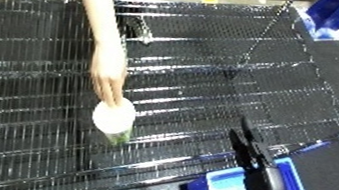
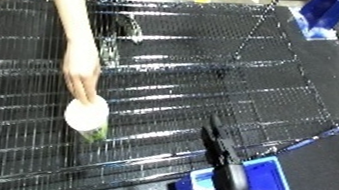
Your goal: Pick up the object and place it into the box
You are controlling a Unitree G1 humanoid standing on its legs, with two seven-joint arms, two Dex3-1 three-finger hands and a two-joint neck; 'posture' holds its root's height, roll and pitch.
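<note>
Above mesh, right hand fingers straight.

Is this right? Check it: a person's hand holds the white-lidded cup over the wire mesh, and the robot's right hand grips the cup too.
Not quite. The robot's right hand is apart from the white-lidded cup, touching nothing, as the left eye view shows. Only the person's hand holds it over the wire mesh.

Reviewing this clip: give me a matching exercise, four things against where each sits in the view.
Things:
1. person's arm
2. white-lidded cup
3. blue bin
4. right hand

Places:
A. lower right corner, at the wire surface's edge
B. reaching down from the top edge
C. under the person's fingertips, left of centre
D. black fingers pointing up over the mesh, just above the bin

Pairs: 1-B, 2-C, 3-A, 4-D
</note>
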